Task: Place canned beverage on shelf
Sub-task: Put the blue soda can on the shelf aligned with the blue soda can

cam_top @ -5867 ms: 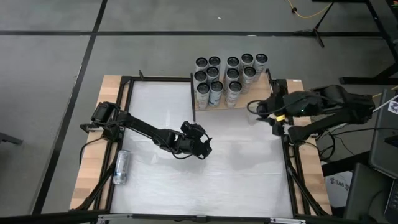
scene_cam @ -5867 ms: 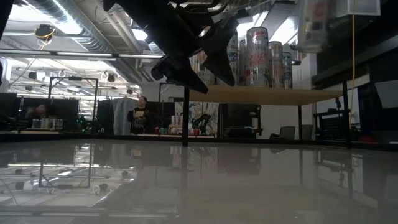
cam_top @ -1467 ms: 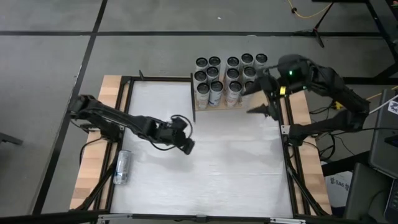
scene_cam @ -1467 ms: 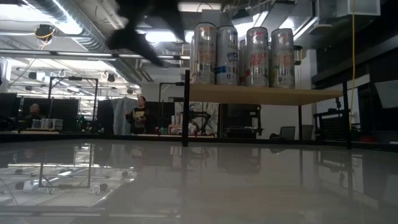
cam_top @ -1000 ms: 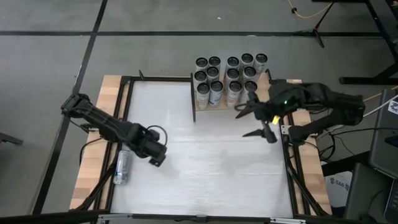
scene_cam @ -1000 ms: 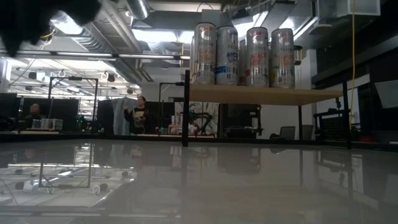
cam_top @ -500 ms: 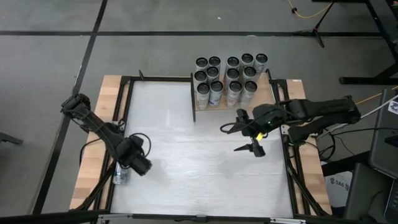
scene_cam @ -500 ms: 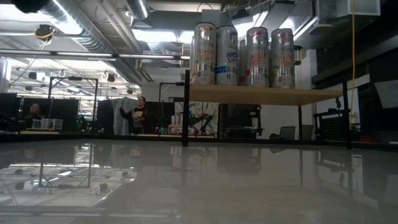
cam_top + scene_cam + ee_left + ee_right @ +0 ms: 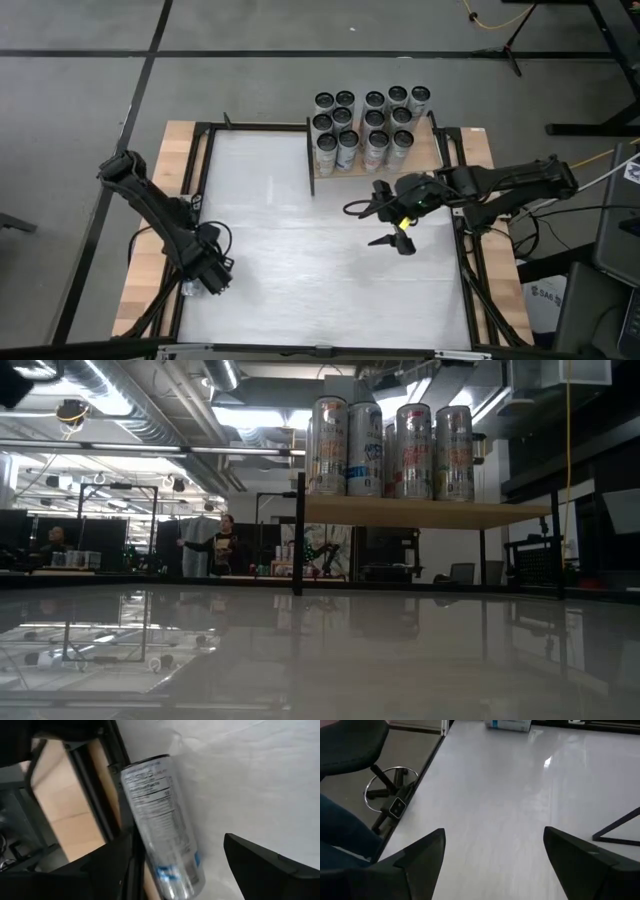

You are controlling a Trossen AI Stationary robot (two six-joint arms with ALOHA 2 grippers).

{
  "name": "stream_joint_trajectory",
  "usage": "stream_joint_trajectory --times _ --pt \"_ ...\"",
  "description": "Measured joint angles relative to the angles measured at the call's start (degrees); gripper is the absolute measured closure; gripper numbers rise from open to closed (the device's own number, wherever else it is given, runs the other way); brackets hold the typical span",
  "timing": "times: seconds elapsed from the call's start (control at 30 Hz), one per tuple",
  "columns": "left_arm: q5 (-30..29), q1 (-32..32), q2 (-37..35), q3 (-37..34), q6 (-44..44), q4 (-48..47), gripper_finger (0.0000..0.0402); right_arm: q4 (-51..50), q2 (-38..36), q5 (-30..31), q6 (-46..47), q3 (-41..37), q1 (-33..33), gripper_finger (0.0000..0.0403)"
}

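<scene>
A silver beverage can (image 9: 160,827) lies on its side on the white table, along the left edge beside the black frame rail; it also shows far off as the can (image 9: 507,724) in the right wrist view. My left gripper (image 9: 207,280) hangs open above it, pointing steeply down, one finger on each side of it without touching. My right gripper (image 9: 360,227) stands open over the table's middle right, with nothing between its fingers. The shelf (image 9: 425,160) at the far edge carries several upright cans (image 9: 365,125).
The shelf (image 9: 420,512) stands raised on black posts (image 9: 298,535), with its cans (image 9: 390,448) close together on top. A black frame rail (image 9: 112,795) and pale wooden strip (image 9: 65,805) run beside the lying can. The table surface (image 9: 485,795) lies bare between my arms.
My left gripper has swung toward the table's left near corner, turning until it hangs over the lying can. My right gripper has come down from beside the shelf toward the table's middle. The left has stayed open, the right has opened and left a can on the shelf, and the lying can has not moved.
</scene>
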Motion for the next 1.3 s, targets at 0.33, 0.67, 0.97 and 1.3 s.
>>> stream_joint_trajectory --times 0.33,0.67,0.97,1.3 --pt "4.4 0.0 0.0 -11.1 -1.2 7.4 0.0089 1.0 1.9 0.0 0.0 0.0 0.0 0.0077" --pt "4.1 0.2 0.0 -17.8 -1.2 21.5 0.0092 1.0 2.1 0.0 0.0 0.0 0.0 0.0077" --pt "3.8 0.5 -0.1 -18.3 -1.2 25.2 0.0166 1.1 2.1 0.0 0.0 0.0 0.0 0.0077" --pt "-6.9 2.9 0.1 -14.8 1.6 32.9 0.0182 1.1 2.1 0.0 0.0 0.0 0.0 0.0077"
